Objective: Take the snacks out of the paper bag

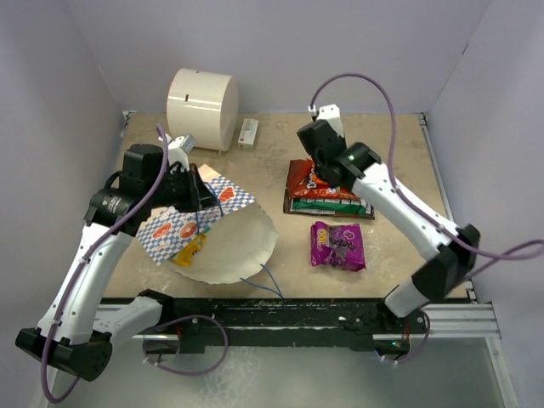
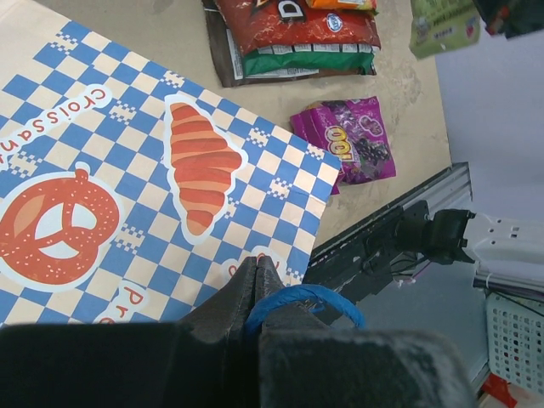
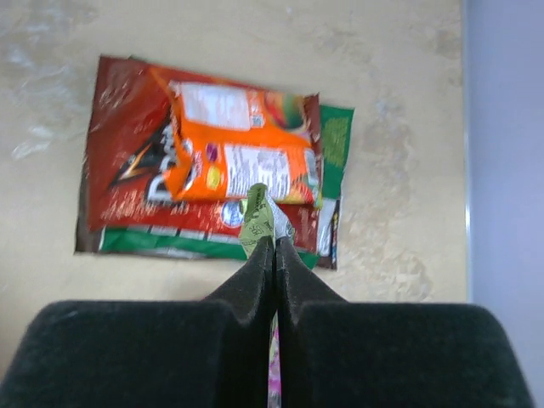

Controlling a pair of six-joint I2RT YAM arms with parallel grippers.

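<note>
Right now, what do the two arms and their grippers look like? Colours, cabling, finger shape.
The left arm and right arm match: white tubular links, black joint housings, a thin purple cable looping off each. The left gripper and right gripper are matte black, with fingers tapering to narrow wedge tips.

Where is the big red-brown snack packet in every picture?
Top view: the red-brown packet lies right of centre, just behind the purple packet.
Left wrist view: it sits at the top edge, above the purple packet.
Right wrist view: it is left of the middle, under an orange packet.
Shared landmark: the dark green packet peeking out beneath it shows in all three views.
</note>
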